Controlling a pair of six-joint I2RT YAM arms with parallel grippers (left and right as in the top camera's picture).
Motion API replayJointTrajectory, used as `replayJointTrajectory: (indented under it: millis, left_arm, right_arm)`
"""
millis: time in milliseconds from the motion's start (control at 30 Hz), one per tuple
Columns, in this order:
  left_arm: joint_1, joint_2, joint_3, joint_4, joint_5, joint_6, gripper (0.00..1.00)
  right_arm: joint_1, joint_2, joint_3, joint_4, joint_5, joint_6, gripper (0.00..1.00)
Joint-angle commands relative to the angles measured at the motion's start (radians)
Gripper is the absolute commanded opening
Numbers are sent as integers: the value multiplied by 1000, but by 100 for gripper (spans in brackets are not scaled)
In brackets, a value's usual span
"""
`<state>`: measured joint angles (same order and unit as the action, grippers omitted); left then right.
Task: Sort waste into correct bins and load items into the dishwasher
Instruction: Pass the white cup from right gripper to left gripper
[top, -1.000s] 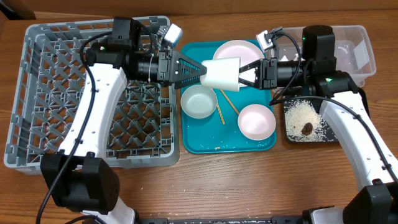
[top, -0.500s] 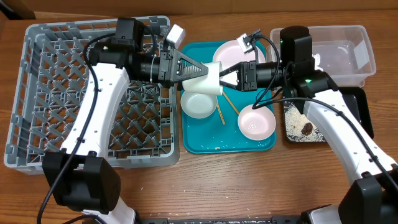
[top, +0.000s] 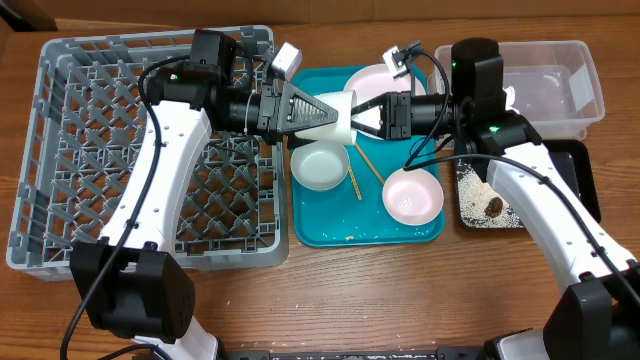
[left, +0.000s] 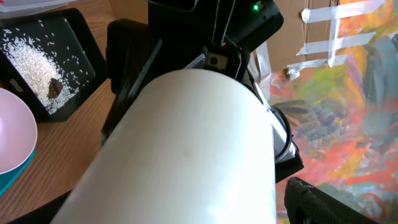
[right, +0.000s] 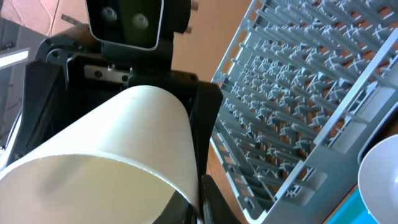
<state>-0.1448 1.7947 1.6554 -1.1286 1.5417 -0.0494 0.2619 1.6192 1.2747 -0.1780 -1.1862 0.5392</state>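
The small white cup (top: 343, 115) hangs on its side in the air over the teal tray, between both grippers. My right gripper (top: 366, 114) is shut on the cup's rim, one finger inside and one outside, as the right wrist view (right: 200, 198) shows on the cup (right: 106, 137). My left gripper (top: 326, 109) is open around the cup's other end. In the left wrist view the cup (left: 186, 149) fills the space between the fingers (left: 199, 214). The grey dish rack (top: 100, 150) stands at the left.
On the teal tray (top: 320, 228) lie a pink plate (top: 378, 80), a whitish bowl (top: 320, 165), a pink bowl (top: 413, 196) and two chopsticks (top: 352, 180). The black tray (top: 470, 222) holds rice (top: 484, 180) and a brown lump (top: 494, 207). A clear tub (top: 560, 80) stands at the back right.
My right gripper has carried the cup to the left, into the fingers of my left gripper. The left arm has barely moved.
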Motion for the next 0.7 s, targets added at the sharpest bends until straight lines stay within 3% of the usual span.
replayJointTrajectory:
  millis: [0,667]
  left_arm:
    - [-13,3,-1,0,39,1,88]
    - [2,3,-1,11,40,1,80]
  right_arm:
    - [-11,11,-2,9,26,32,4]
    - [-50,11,-2,-90,-36,-35,4]
